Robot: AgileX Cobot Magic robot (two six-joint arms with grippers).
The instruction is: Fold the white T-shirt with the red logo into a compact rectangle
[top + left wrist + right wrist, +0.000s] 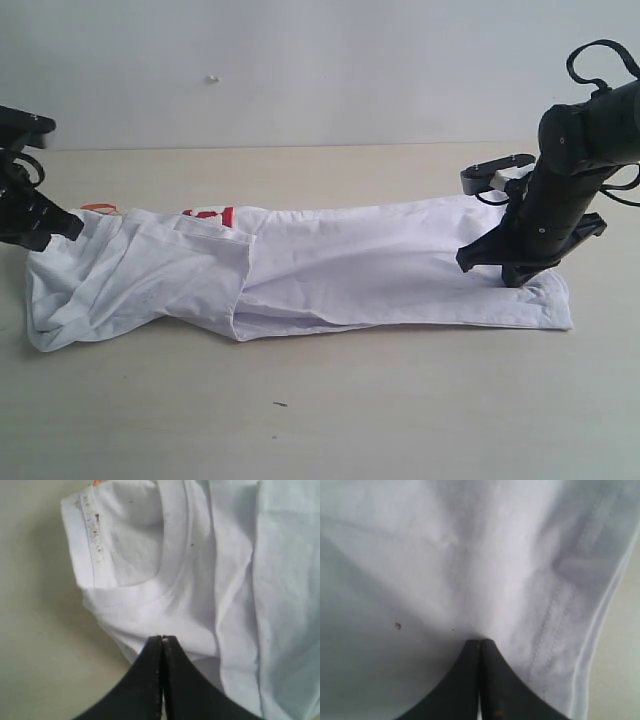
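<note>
The white T-shirt (pixel 350 265) lies folded lengthwise in a long band across the table. Only a sliver of the red logo (pixel 212 214) peeks out at its far edge. My left gripper (pixel 72 228) is at the shirt's left end, shut and empty above the cloth. In the left wrist view the closed tips (pixel 162 639) hover over the shirt (pixel 200 580) just below the ribbed collar (pixel 175 555). My right gripper (pixel 512 278) is shut on the shirt's right end; the cloth (pixel 470 555) puckers toward its tips (pixel 480 642) near the stitched hem (pixel 555 605).
The beige table (pixel 400 420) runs to a pale wall at the back. An orange neck tag (pixel 97 208) sticks out by the left gripper. A small dark speck (pixel 280 404) lies on the table in front of the shirt.
</note>
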